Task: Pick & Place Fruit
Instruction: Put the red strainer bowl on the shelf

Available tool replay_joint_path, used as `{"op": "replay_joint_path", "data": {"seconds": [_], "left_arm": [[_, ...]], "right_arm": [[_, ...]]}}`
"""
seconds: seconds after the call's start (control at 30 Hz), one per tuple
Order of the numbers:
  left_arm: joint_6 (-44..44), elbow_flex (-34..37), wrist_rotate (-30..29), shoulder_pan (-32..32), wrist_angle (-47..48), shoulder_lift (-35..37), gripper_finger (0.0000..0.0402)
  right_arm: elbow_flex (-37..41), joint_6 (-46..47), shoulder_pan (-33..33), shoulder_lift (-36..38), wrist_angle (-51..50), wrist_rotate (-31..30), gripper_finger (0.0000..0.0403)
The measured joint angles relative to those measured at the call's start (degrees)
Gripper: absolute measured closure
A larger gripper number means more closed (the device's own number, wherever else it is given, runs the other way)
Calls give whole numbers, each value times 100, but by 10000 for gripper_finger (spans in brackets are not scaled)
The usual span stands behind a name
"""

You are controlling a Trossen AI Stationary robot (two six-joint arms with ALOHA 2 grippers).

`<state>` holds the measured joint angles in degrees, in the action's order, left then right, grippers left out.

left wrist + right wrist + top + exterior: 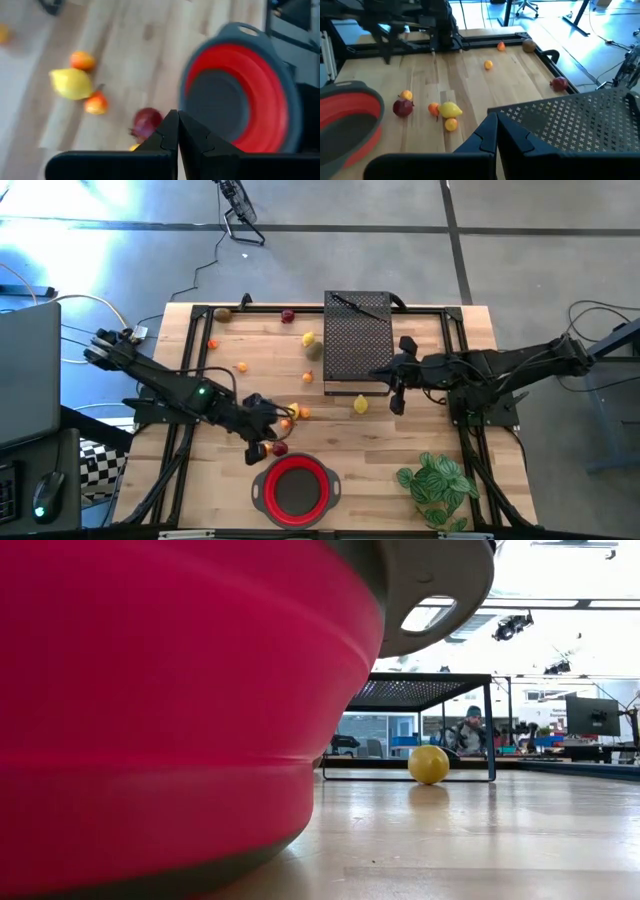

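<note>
Hovering lower-centre beside the dark red round fruit (280, 448), the left gripper (262, 452), fingers pressed together and empty, should spread them before descending near the red collapsible bowl (296, 510).

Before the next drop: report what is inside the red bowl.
The red bowl shows only its bare grey bottom from above and in the left wrist view; no fruit inside. Nothing covers its interior.
</note>
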<state>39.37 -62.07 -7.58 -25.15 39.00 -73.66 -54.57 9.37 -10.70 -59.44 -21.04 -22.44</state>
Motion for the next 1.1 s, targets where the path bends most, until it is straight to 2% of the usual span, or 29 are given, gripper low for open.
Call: {"op": "replay_joint_path", "data": {"seconds": [0.2,0.9,1.0,1.1], "left_arm": [[0,-257,388,-2,68,-359,402],[849,-384,520,-264,478,-726,401],[774,-384,530,-262,473,-726,387],[757,-384,552,-262,466,-726,352]], "right_arm": [[0,192,-7,-2,-353,14,401],[0,437,-4,107,-920,11,401],[0,436,-6,107,-924,14,401],[0,436,-4,107,-927,11,401]]}}
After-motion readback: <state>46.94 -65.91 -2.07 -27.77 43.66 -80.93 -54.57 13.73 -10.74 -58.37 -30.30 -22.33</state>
